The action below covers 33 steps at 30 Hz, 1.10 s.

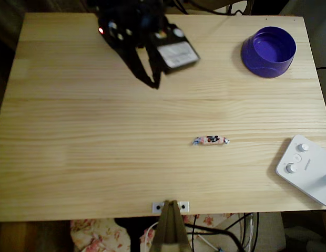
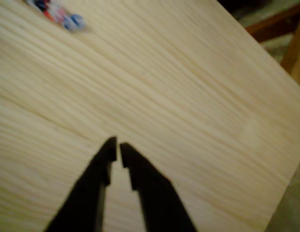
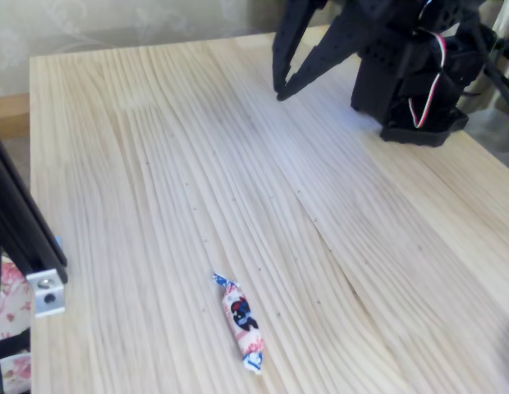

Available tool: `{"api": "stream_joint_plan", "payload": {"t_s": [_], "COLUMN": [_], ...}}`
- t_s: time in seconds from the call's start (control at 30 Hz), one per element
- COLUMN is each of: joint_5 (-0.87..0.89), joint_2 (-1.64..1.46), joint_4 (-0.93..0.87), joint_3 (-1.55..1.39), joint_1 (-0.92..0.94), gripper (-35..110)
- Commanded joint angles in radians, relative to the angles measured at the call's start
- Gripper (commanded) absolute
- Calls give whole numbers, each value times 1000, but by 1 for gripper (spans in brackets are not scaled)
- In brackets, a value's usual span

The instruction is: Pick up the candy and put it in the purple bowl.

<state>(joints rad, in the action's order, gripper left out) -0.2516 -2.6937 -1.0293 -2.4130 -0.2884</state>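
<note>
Claw (image 2: pixel 117 147): black, two-fingered, tips nearly together with a thin gap between them, holding nothing. It hangs over bare wood near the upper-middle part of the desk (image 1: pixel 100 157) in the overhead view, close to the arm's base.

Candy (image 1: pixel 210 140): pinkish-white wrapper with dark markings and twisted ends, lying flat on the desk, well apart from the claw. In the wrist view it sits at the upper-left corner, blurred.

Purple bowl (image 1: pixel 268 51): upright at the far-right corner in the overhead view, well apart from the candy, nothing visible inside.

White device with knobs (image 1: pixel 305 168): right edge, beside neither.

Step in hand: approach, by my reading; pickup not yet begun. The next move calls for widening the fingers, travelling over the candy, and lining them up across its narrow width before descending.
</note>
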Motion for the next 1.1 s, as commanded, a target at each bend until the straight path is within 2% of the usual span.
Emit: {"api": "stream_joint_plan", "payload": {"t_s": [0.0, 0.53, 0.93, 1.07], "joint_5": [-43, -311, -391, -405], "joint_2": [179, 535, 753, 818], "joint_4": [89, 472, 531, 502], "joint_3": [201, 213, 337, 397], "joint_1": [-61, -284, -334, -321], "gripper": [-1, 0, 0, 0]}}
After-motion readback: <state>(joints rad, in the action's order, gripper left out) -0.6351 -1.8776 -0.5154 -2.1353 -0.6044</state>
